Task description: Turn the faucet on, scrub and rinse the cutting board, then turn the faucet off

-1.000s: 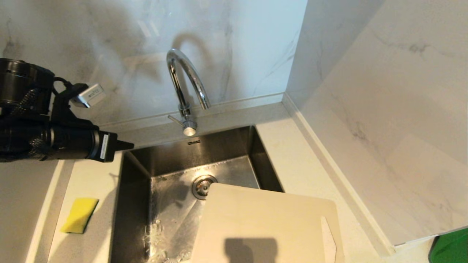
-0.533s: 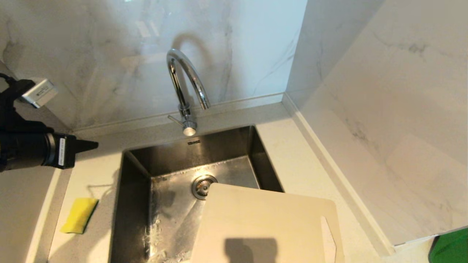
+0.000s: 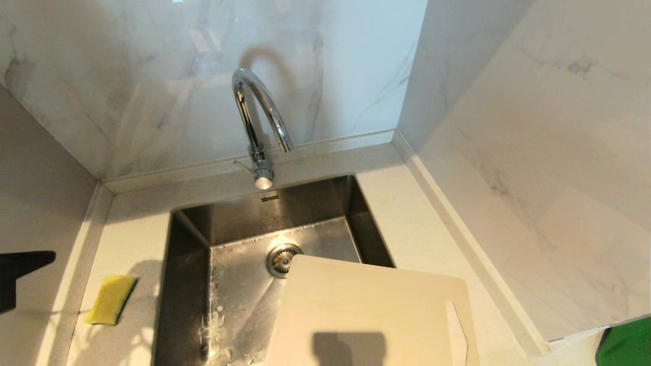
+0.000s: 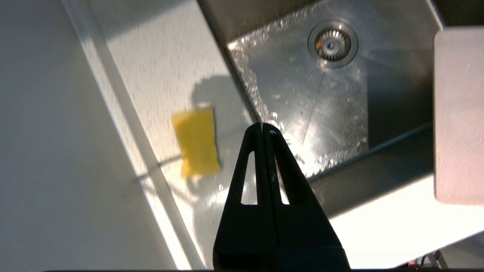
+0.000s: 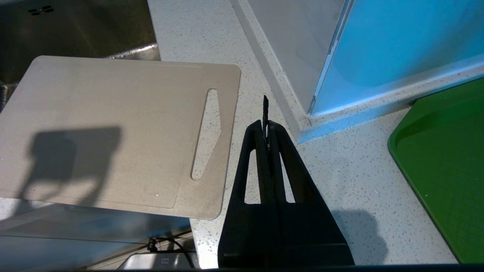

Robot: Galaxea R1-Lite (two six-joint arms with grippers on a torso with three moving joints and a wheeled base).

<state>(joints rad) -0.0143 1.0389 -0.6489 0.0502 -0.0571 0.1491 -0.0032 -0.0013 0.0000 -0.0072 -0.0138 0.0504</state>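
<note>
Cutting board (image 3: 371, 315) lies flat, slot handle (image 3: 456, 333) end rightward

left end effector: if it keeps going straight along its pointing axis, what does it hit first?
Likely the wet sink floor, just inside the rim nearest the yellow sponge. The shut left end effector aims there; depth is unclear.

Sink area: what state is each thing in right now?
faucet: no water running
cutting board: flat, part over the sink, part on the counter
sponge: lying on the counter, untouched
left gripper: shut, empty, above the counter
right gripper: shut, empty, beside the board
</note>
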